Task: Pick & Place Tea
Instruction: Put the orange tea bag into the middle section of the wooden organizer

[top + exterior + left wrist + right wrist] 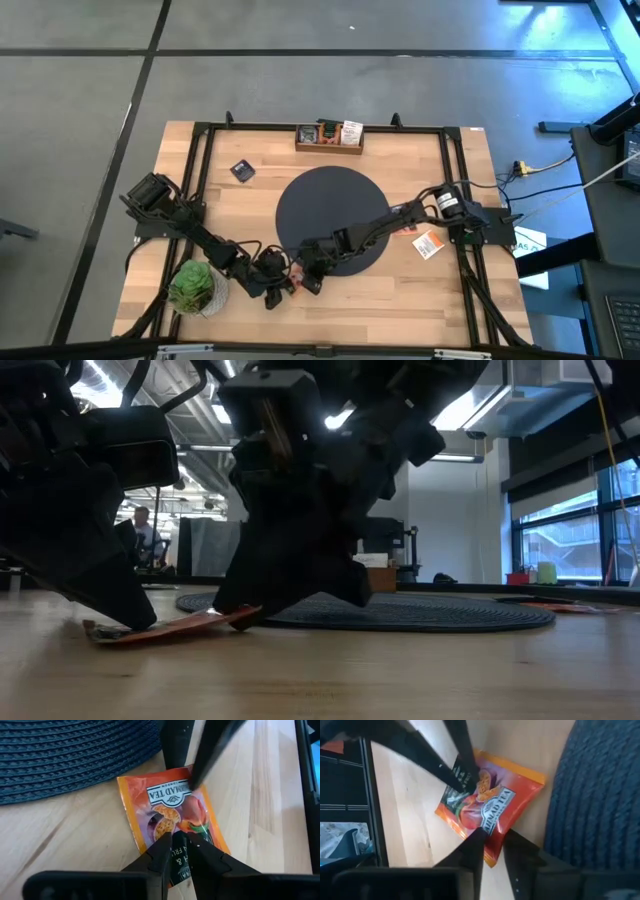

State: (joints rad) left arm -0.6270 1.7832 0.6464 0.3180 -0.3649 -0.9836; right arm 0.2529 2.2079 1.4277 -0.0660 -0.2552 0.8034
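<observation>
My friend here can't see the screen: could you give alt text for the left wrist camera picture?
An orange tea packet lies tilted on the wooden table beside a dark woven mat. The left gripper presses on its near end, jaws nearly shut, while the right gripper touches its far end.

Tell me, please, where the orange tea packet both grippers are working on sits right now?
The orange tea packet lies on the bare wood just in front of the black round mat, between the left gripper and the right gripper.
</observation>
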